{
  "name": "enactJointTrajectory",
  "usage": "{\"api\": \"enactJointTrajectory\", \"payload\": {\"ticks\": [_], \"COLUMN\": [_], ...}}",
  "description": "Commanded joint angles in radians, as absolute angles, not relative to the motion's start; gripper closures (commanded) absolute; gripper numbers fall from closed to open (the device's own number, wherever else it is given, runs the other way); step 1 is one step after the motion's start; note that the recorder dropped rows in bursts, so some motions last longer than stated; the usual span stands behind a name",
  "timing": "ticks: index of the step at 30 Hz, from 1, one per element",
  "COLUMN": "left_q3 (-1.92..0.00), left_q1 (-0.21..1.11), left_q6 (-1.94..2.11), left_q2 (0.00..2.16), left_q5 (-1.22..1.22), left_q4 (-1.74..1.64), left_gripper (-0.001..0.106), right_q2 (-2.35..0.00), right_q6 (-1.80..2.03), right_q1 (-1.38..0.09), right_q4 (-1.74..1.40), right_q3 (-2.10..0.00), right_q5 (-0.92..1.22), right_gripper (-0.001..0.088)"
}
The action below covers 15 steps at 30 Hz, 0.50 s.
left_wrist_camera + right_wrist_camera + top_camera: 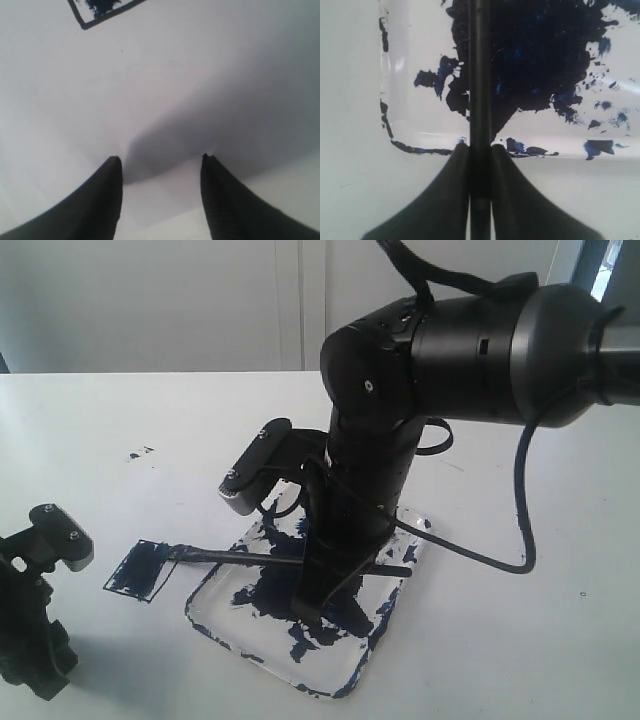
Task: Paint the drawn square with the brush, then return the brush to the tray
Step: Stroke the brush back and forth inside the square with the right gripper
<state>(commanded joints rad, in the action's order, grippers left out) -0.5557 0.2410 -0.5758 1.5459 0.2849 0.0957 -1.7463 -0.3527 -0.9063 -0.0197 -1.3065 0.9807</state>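
**Inspector:** What is recorded, largest item first?

**Recorder:** A white table (520, 640) is seen, covered by white paper where the work lies. The right arm (450, 330) is bent over the tray (205, 625), and a black cable (520, 490) is looped beside it. In the exterior view the tray's middle and part of the brush shaft are hidden by this arm. Any lettering is too blurred to be read.

**Inspector:** And the tray?

**Recorder:** It is clear, round-cornered and smeared with dark blue paint. It lies just beside the drawn square (140, 570).

**Inspector:** The end effectors?

**Recorder:** The left gripper (160, 160) is spread apart over bare paper, with nothing held. The right gripper (480, 150) is clamped on the brush (240, 557) above the tray.

**Inspector:** Where is the brush placed?

**Recorder:** The shaft is laid across the tray, and the tip is brought to the square's edge nearest the tray. Contact cannot be confirmed. The square is partly filled with blue.

**Inspector:** Anything else?

**Recorder:** Paint specks (138, 453) are noted, well apart from the tray.
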Motion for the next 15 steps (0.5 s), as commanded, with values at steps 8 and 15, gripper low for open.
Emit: {"api": "enactJointTrajectory", "payload": {"ticks": [8,15], "left_q3": [-0.556,-0.556], "left_q1": [0.241,0.241], "left_q6": [-0.576,-0.576], "left_q2": [1.546,1.546], "left_q5": [0.285,0.285], "left_q4": [0.096,0.096], "left_gripper": [0.052,0.052], "right_q2": [-1.748,-1.748], "right_q6": [-0.327,-0.309], "right_q1": [-0.906,-0.906], "right_q4": [-0.048,-0.061], "right_q3": [-1.306,-1.306], "right_q5": [0.987,1.007], "right_gripper": [0.0868,0.0868]}}
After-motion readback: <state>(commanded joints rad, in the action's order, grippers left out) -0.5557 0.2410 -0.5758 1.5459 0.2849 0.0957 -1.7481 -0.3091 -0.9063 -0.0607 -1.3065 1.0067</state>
